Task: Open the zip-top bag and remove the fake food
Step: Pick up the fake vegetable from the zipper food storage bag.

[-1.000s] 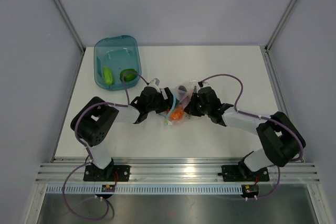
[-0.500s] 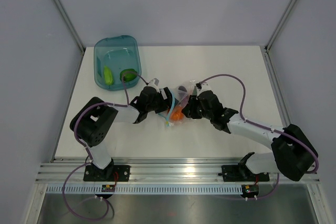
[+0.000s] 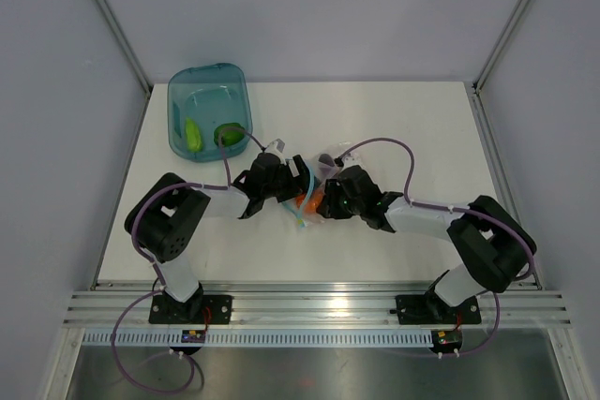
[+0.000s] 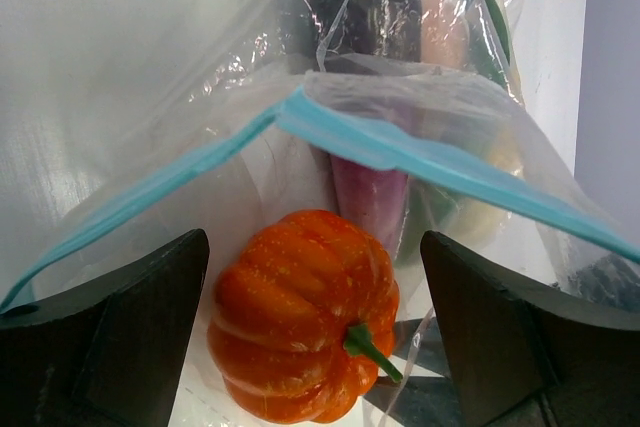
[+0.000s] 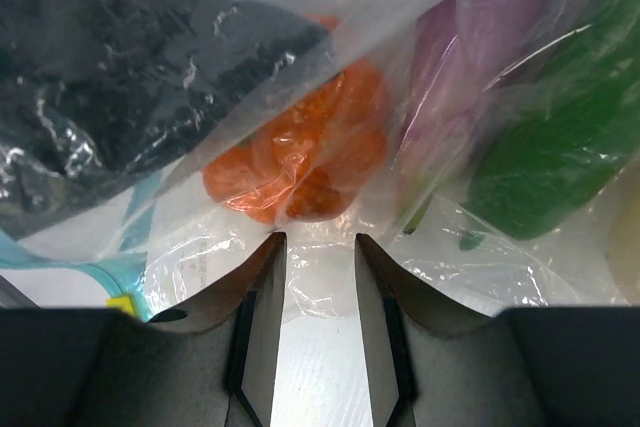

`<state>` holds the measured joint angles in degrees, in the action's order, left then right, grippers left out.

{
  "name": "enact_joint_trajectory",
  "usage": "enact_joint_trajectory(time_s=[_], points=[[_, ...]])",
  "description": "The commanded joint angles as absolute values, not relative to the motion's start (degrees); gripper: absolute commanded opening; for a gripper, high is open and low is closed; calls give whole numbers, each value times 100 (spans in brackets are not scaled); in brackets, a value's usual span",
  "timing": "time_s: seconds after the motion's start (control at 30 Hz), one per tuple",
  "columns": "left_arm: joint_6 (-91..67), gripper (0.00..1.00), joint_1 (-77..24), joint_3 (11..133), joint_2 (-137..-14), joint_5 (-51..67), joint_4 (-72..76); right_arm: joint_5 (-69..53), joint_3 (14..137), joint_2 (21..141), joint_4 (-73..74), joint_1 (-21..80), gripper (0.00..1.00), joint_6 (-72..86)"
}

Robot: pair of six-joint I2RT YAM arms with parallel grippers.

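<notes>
Our left pincer (image 4: 312, 245) stands wide, its fingers either side of the orange-red pumpkin (image 4: 300, 322) at the open mouth of the zip-top bag (image 4: 440, 172). Our right pincer (image 5: 320, 247) is narrow, a gap showing, against the bag's film. The bag lies mid-surface (image 3: 422, 128) between the two arms, with the purple eggplant (image 4: 368, 197) inside.

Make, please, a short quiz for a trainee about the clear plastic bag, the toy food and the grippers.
1. True or false: the left gripper is shut on the orange ribbed plastic pumpkin toy.
2. What lies in the teal translucent plastic tub? A) two green plastic toy pieces B) a white egg C) a spoon
3. Fill in: the zip strip of the clear crinkly plastic bag is light ____.
Key: 1 false, it is open around the toy; 2 A; 3 blue.
</notes>
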<state>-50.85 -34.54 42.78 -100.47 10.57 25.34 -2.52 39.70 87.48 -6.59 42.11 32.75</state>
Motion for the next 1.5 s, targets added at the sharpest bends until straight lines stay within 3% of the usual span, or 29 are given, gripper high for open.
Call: enact_joint_trajectory(time_s=[0.0, 0.53, 0.67, 0.9, 1.03, 1.47], points=[[-5089, 91, -3437, 4447, -9870, 1169, 2452, -141, 4271, 8964, -923, 4289, 42, 3190], [-5238, 89, -3437, 4324, -9800, 1160, 2504, 351, 4403, 9334, -1362, 4289, 45, 3375], [-5221, 81, -3437, 4315, -9844, 1230, 2610, 343, 4403, 9325, -1336, 4280, 45, 3401], [-5168, 49, -3436, 4298, -9862, 1292, 2777, 387, 4421, 9299, -1240, 4280, 45, 3401], [-5063, 38, -3428, 4289, -9765, 1266, 2786, 500, 4438, 9237, -1126, 4289, 44, 3366], [-4588, 34, -3313, 4315, -8737, 380, 1680, 1265, 4342, 8842, -791, 4289, 42, 3516]])
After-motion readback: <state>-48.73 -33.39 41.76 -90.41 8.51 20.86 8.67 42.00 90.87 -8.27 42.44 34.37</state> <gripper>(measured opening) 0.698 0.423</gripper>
